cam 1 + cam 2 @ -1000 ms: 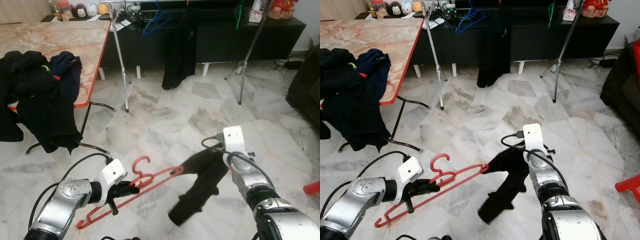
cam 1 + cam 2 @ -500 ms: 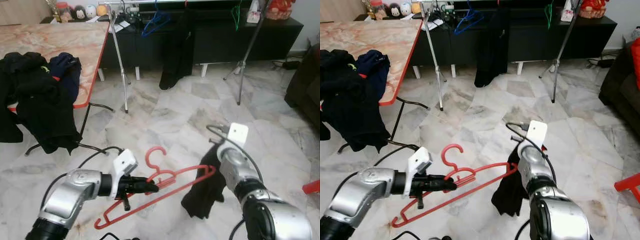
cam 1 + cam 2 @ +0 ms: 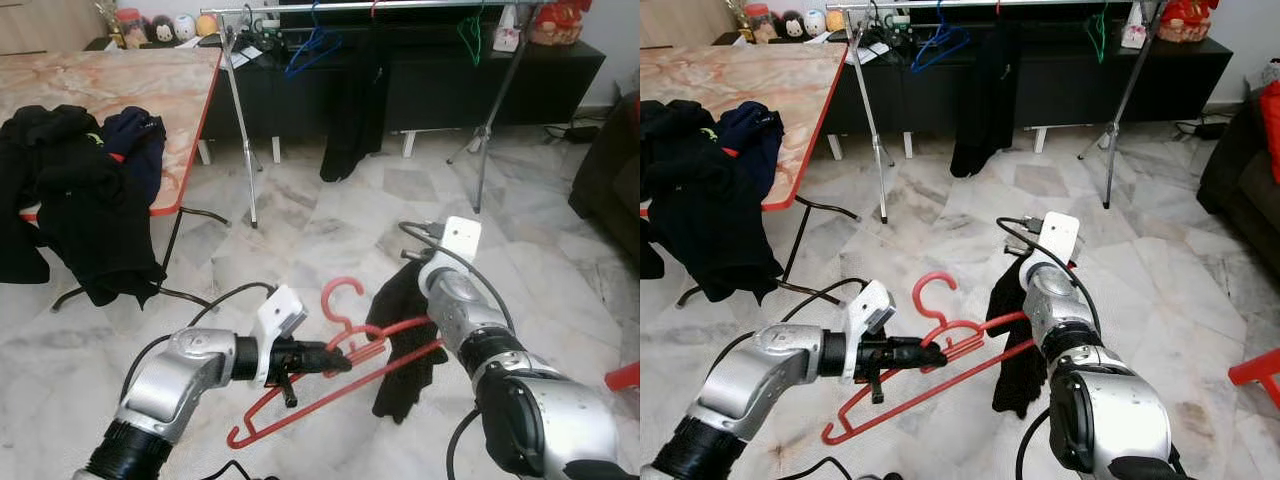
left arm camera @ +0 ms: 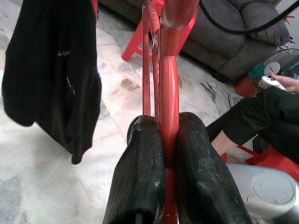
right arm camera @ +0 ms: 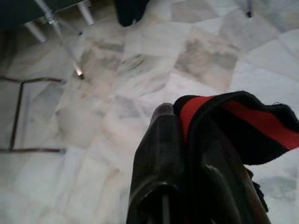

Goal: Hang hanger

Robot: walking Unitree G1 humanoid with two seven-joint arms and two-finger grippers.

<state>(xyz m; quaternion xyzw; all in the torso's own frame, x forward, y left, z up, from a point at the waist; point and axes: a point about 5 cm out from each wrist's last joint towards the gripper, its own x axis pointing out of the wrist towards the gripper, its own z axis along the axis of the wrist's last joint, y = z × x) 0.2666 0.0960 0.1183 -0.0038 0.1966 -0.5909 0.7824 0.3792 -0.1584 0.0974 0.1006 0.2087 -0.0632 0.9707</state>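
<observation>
A red hanger (image 3: 345,345) hangs low over the marble floor, its hook pointing up. My left gripper (image 3: 335,362) is shut on the hanger near the hook, as the left wrist view shows, with both fingers (image 4: 140,163) pressed against the red bar (image 4: 170,70). A black garment (image 3: 405,340) hangs behind the hanger's right end. My right gripper (image 5: 187,154) is shut on that garment at its top, where a red strip shows. The metal clothes rail (image 3: 370,6) runs across the back.
On the rail hang a blue hanger (image 3: 315,45), a green hanger (image 3: 470,30) and a black garment (image 3: 355,100). The rail's legs (image 3: 240,140) stand on the floor. A marble-top table (image 3: 100,80) with dark clothes (image 3: 80,190) is at left. A seated person (image 4: 261,107) is nearby.
Both arms have lifted the hanger and garment and carried them forward, the hanger also to the right. My right gripper has drawn closer to the hanger's end.
</observation>
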